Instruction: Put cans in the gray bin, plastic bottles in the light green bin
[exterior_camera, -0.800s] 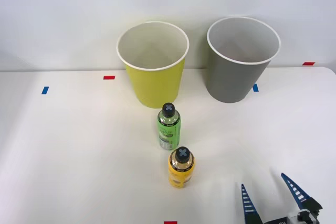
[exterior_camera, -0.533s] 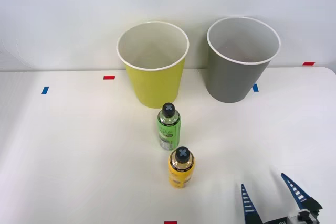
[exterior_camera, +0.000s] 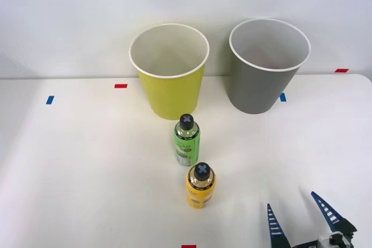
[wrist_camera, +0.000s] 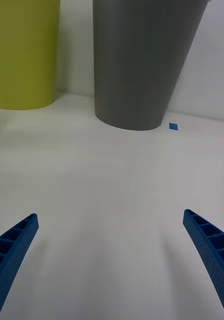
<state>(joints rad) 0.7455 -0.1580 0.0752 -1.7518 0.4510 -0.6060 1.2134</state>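
Nothing has moved lately: the right gripper (exterior_camera: 300, 218) still waits, fingers (wrist_camera: 14, 245) spread and empty, near the bench's (exterior_camera: 75, 161) front edge, both bottles (exterior_camera: 187, 140) mid-bench before the yellow-green bin (exterior_camera: 170, 88), gray bin (exterior_camera: 264, 82) beside, sorting unstarted.

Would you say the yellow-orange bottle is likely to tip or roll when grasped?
The yellow-orange bottle stands upright, tall and narrow, so a sideways nudge would probably tip it. Being round, it would likely roll afterwards. It looks rigid, so it probably tolerates a firm squeeze.
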